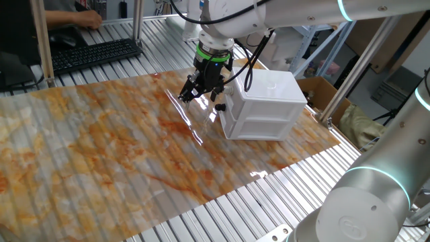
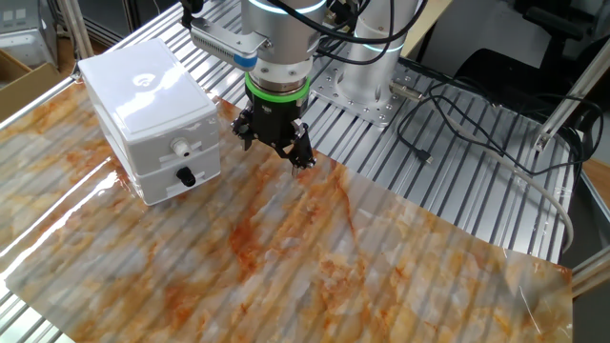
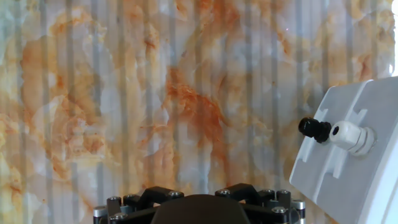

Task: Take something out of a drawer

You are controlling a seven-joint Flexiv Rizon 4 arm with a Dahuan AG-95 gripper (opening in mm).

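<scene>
The small white two-drawer cabinet (image 2: 143, 100) stands on the marbled mat. Its top drawer (image 2: 157, 154) has a white knob (image 2: 178, 148) and sits pushed in. The lower drawer has a black knob (image 2: 187, 177) and is also shut. My gripper (image 2: 274, 150) hangs well above the mat, to the front-right of the cabinet's knob side and apart from it, with its fingers spread and nothing between them. In the hand view both knobs, the white one (image 3: 351, 138) and the black one (image 3: 314, 129), show at the right edge; my fingertips are at the bottom edge there. What the drawer holds is hidden.
The orange-veined marbled mat (image 1: 121, 148) covers the slatted metal table. A keyboard (image 1: 94, 54) lies at the far end with a person beside it. Cables (image 2: 457, 124) and the arm base (image 2: 372, 67) sit behind my gripper. A cardboard box (image 1: 322, 91) stands past the cabinet.
</scene>
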